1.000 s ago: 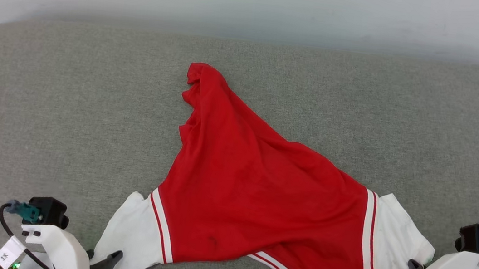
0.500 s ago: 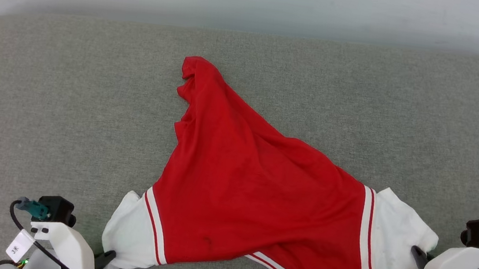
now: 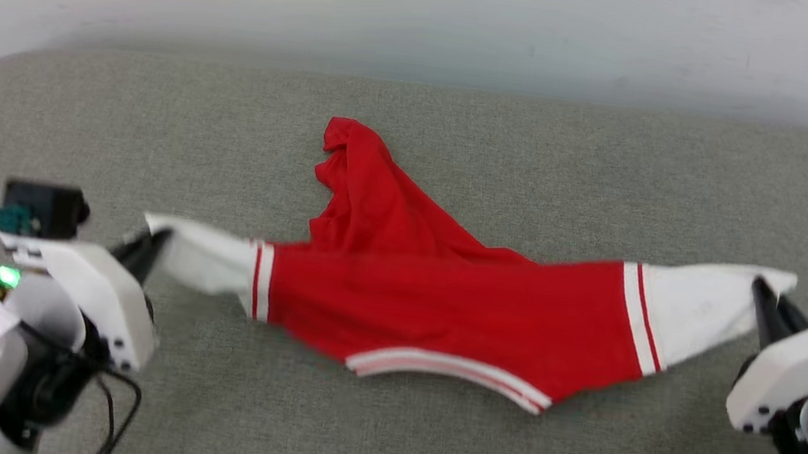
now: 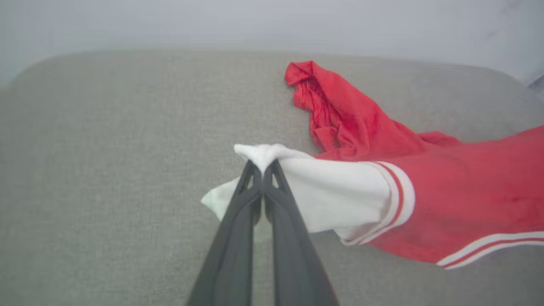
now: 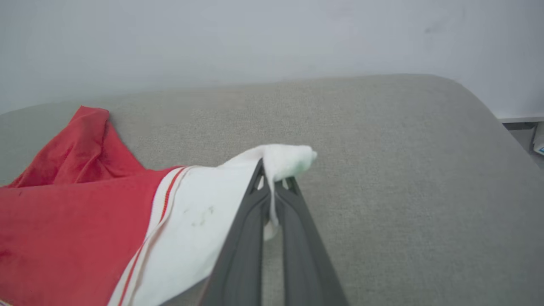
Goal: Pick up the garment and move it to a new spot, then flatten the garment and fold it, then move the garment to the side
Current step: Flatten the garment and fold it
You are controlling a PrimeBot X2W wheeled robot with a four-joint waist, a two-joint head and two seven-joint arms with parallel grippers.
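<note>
The left gripper (image 3: pixel 154 241), open beside the shirt (image 3: pixel 440 309) a second ago, is now clamped on the end of the white sleeve (image 3: pixel 203 264) on that side. Both grippers now stand higher and farther apart in the head view, and the right gripper (image 3: pixel 765 291) has carried the other sleeve (image 3: pixel 694 309) up with it. The shirt, earlier spread on the grey cushion (image 3: pixel 115 130), now hangs stretched between them as a narrow band, with its far red corner trailing on the cushion.
</note>
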